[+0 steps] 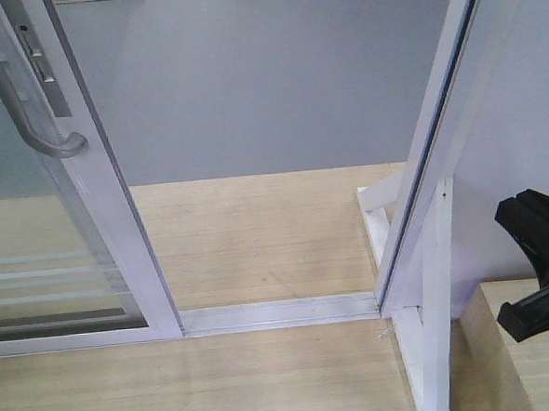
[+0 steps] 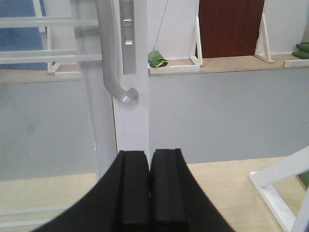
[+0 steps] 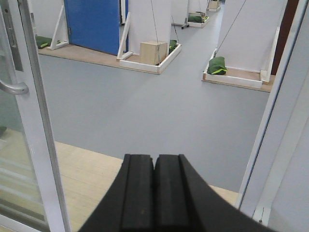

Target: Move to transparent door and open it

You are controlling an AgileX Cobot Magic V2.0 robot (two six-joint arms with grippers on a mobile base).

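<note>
Grey floor lies beyond a light wood threshold. At left stands the transparent door [image 1: 43, 229], already slid aside, its curved handle [image 2: 112, 63] ahead of the left gripper [image 2: 149, 193]. Both the left and the right gripper [image 3: 154, 193] have jaws pressed together, holding nothing. To widen the gap, slide the door further left by the handle. No readable writing.

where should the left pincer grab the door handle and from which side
Probably the straight vertical run of the handle, above its curved foot. It stands off the transparent door, leaving a gap behind the bar for one finger. Come straight from the front, fingers spread left-right. The left pincer is shut and needs opening first.
</note>
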